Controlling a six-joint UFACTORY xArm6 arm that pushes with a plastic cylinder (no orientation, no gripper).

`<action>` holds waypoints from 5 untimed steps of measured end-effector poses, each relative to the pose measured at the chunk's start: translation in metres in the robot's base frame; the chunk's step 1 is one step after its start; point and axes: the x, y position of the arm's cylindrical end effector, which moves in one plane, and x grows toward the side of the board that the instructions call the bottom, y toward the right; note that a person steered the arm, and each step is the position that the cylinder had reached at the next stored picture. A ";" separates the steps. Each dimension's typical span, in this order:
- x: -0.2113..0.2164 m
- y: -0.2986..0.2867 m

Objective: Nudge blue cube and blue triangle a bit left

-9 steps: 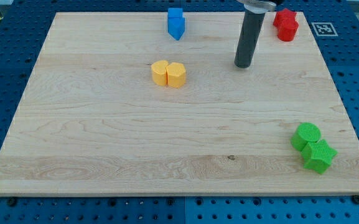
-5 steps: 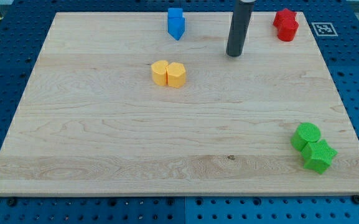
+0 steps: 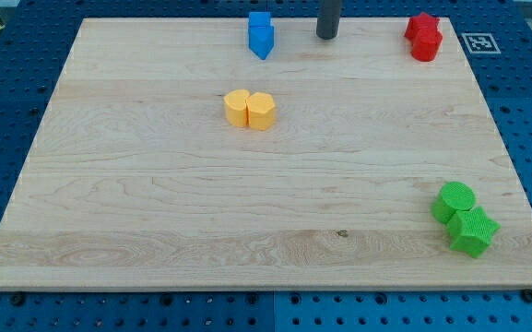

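Note:
The blue cube and the blue triangle sit touching each other near the top edge of the wooden board, the cube above the triangle. My tip rests on the board to their right, about a block-and-a-half's width away, level with the triangle. It touches no block.
Two red blocks sit together at the top right corner. Two yellow blocks sit side by side below the blue pair. A green cylinder and a green star-like block sit at the bottom right.
My tip has moved up and to the left, from the board's upper middle right toward the top edge, closer to the blue blocks. No block has moved.

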 end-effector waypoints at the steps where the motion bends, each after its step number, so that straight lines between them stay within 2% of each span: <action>1: 0.000 -0.019; 2: 0.000 -0.060; 5: 0.001 -0.069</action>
